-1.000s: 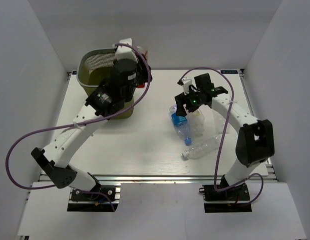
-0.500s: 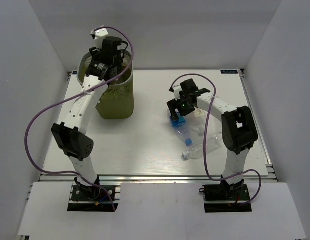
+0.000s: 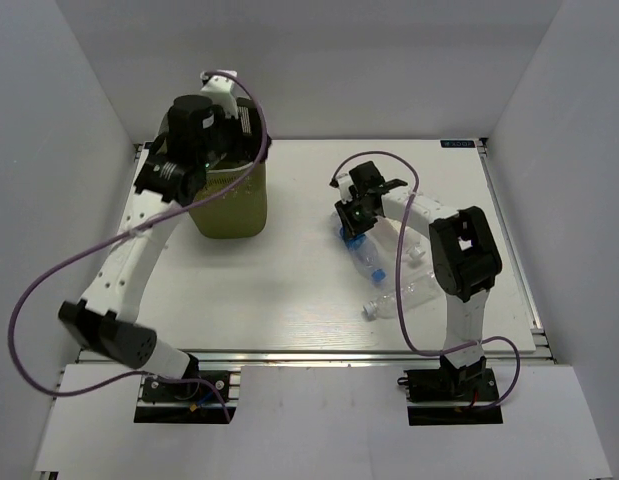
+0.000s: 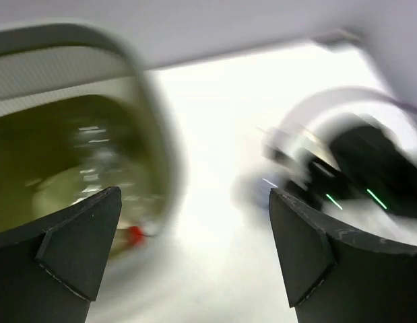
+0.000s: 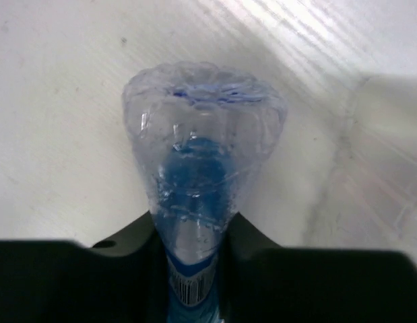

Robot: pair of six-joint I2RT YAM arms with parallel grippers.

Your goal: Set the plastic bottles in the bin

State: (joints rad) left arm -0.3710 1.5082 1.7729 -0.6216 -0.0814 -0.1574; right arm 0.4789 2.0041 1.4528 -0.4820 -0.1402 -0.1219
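Note:
The olive-green bin (image 3: pixel 232 207) stands at the table's back left; its rim (image 4: pixel 157 114) shows blurred in the left wrist view. My left gripper (image 3: pixel 247 140) (image 4: pixel 193 202) hangs over the bin's right edge, open, with nothing between its fingers. A blurred bottle with a red cap (image 4: pixel 133 235) lies inside the bin. My right gripper (image 3: pixel 357 216) (image 5: pixel 193 235) is low on the table right of centre, shut on a clear blue-labelled bottle (image 5: pixel 201 168) whose base points away from the camera. More plastic bottles (image 3: pixel 374 262) (image 3: pixel 404 295) lie just in front of it.
The right arm's elbow (image 3: pixel 467 250) rises to the right of the bottle pile. White walls close in the table on the left, back and right. The table's front edge (image 3: pixel 309 352) runs just ahead of the arm bases.
My left gripper has opened above the bin, letting go of the red-labelled bottle it carried. My right gripper came down and shut on the blue-labelled bottle.

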